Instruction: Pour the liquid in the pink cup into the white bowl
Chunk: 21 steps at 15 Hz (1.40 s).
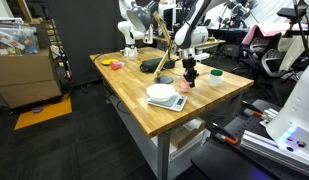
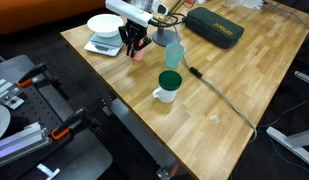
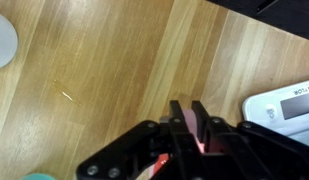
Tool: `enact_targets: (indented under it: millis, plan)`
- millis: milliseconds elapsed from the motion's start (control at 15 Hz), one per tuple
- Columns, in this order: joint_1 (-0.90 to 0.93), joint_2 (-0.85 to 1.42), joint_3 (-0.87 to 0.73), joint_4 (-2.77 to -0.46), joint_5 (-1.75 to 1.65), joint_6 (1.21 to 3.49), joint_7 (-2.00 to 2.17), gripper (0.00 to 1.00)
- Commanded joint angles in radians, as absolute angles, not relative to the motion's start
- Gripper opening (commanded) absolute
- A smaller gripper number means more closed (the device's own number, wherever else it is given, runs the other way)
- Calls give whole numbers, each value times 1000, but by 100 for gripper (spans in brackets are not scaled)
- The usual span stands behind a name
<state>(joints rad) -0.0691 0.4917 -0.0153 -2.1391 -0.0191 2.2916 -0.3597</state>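
The pink cup [image 3: 198, 128] sits between my gripper's [image 3: 184, 120] two dark fingers, which are shut on it. In both exterior views the gripper [image 1: 190, 72] [image 2: 135, 42] points down over the wooden table, with the cup [image 2: 137, 56] low at its tips. I cannot tell whether the cup touches the table. The white bowl [image 1: 160, 92] [image 2: 106, 24] stands on a white scale just beside the gripper. The bowl is out of the wrist view.
The scale [image 2: 102, 46] [image 3: 290, 104] is close to the gripper. Also on the table are a light blue cup [image 2: 173, 53], a white and green cup [image 2: 169, 82] [image 1: 215, 72], a grey-blue disc [image 1: 166, 78] [image 3: 0, 40], a pink-orange thing [image 1: 115, 65] and a dark case [image 2: 216, 25].
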Motion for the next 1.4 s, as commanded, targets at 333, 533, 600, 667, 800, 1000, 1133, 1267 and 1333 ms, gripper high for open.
enact_targets:
  millis: [333, 533, 600, 667, 800, 1000, 1133, 1267, 1333]
  plan:
    - [-48, 420, -36, -2198, -176, 2286, -285, 4]
    - [-15, 365, -44, -2220, -310, 2239, -264, 4]
    - [-5, 342, -40, -2227, -350, 2218, -261, 4]
    - [4, 320, -28, -2233, -374, 2201, -266, 4]
    - [30, 287, -6, -2238, -411, 2173, -270, 4]
    - [77, 270, 32, -2226, -448, 2129, -270, 4]
    - [103, 265, 57, -2225, -453, 2111, -277, 4]
    - [126, 271, 74, -2217, -461, 2085, -273, 4]
    - [135, 272, 79, -2216, -469, 2071, -267, 4]
